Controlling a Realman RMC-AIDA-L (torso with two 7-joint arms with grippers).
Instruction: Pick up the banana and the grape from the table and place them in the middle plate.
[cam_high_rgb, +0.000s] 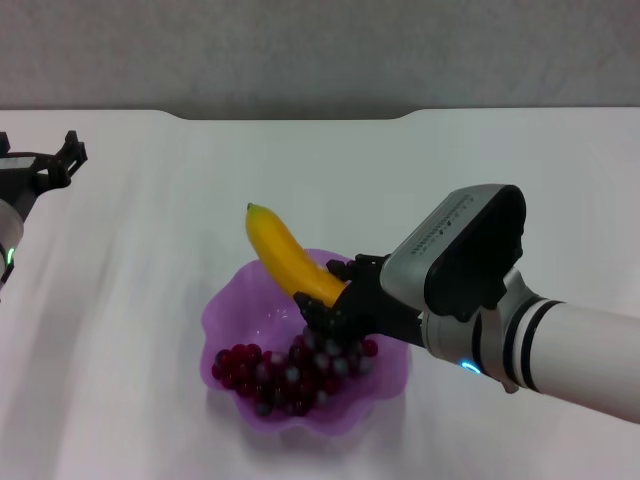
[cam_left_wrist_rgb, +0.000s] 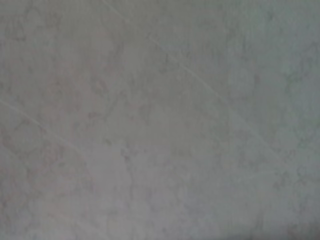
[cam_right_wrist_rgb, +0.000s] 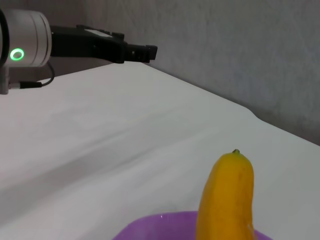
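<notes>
Right tool (cam_high_rgb: 325, 300) pinching banana (cam_high_rgb: 285, 255) over middle plate (cam_high_rgb: 225, 310), grape (cam_high_rgb: 290, 372) already inside; next: lower, release; left tool (cam_high_rgb: 62, 160) idle at surface's left edge, open.

From my right wrist I see the banana (cam_right_wrist_rgb: 227, 197) close up. It is yellow and stands up tall, with a tiny dark green tip at its top. Low down beside it is a bit of the purple rim of the middle plate (cam_right_wrist_rgb: 155, 226). The white table (cam_right_wrist_rgb: 110, 150) spreads out behind them. Far across the table is my left gripper (cam_right_wrist_rgb: 142, 52), black and reaching out above the table's far edge. A green ring light glows on its white wrist.
</notes>
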